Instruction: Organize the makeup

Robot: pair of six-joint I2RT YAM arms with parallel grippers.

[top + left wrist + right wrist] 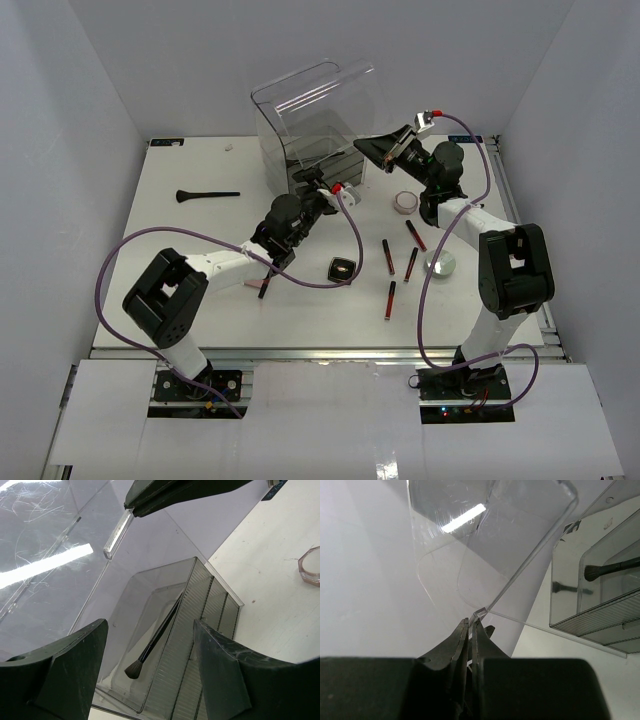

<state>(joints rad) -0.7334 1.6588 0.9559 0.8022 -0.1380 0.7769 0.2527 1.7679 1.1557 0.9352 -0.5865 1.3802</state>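
My right gripper (362, 147) is shut on a corner of the clear acrylic box's lid (481, 613) and holds the lid (310, 85) tilted up; it also shows in the right wrist view (474, 622). My left gripper (150, 670) is open and empty above the box's smoked drawer (200, 630), where a black brush (152, 642) lies. Another black brush (205, 195) lies on the table at left. Red-and-black tubes (386, 255), a black compact (341, 268), a silver tin (440, 263) and a white-pink jar (405, 202) lie at right. The pink palette is not visible.
The tall clear acrylic box (300, 130) stands at the table's back middle. Purple cables (130, 255) loop over the table from both arms. A small pink item (265, 287) lies beside the left arm. White walls close in the sides.
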